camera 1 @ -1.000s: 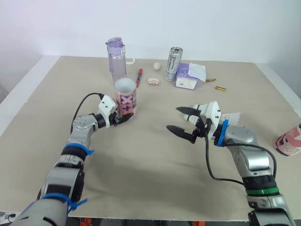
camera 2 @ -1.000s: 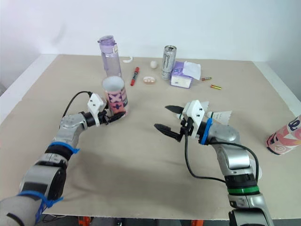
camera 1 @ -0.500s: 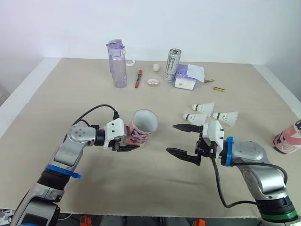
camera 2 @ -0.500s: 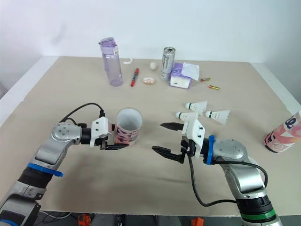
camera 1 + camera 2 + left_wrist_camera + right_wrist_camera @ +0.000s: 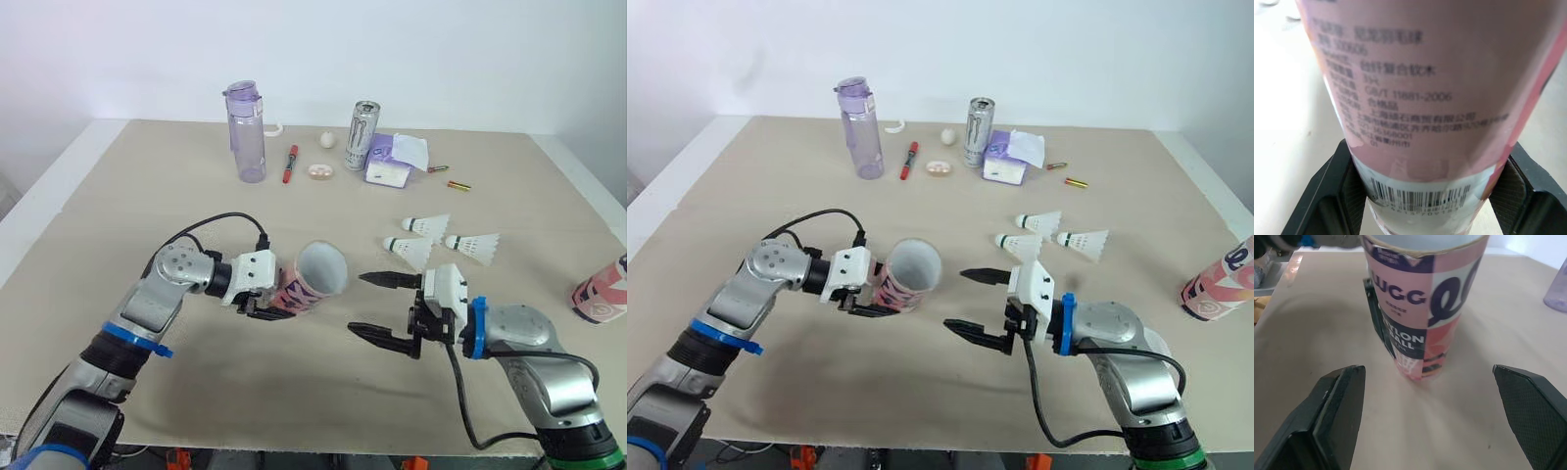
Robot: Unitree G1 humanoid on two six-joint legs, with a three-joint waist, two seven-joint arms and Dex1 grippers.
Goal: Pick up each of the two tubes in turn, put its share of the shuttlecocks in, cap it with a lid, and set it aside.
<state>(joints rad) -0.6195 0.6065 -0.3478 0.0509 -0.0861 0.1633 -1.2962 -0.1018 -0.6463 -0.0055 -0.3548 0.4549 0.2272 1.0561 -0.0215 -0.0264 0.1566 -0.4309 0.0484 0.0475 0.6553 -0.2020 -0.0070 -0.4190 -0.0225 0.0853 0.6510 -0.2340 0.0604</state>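
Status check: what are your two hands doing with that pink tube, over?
Left gripper shut on pink tube, tilted, mouth toward right gripper. Right open, empty. Three shuttlecocks on table beyond it.

This looks like a robotics test room or lab bench, not a home or a shop. A broad beige table (image 5: pixel 147 196) with a pale white border takes up most of the frame. A plain white wall (image 5: pixel 441 49) runs across the top behind it. Along the table's far edge, in the upper middle of the frame, stands a loose row of unrelated props: a clear bottle (image 5: pixel 245 132) with a purple cap, a drink can (image 5: pixel 361 134), a pack of tissues (image 5: pixel 392 160), a red marker (image 5: pixel 290 163) and a small white ball (image 5: pixel 326 140). Three shuttlecocks (image 5: pixel 424 225) lie right of centre. A pink printed tube (image 5: pixel 600 294) pokes in at the right edge.
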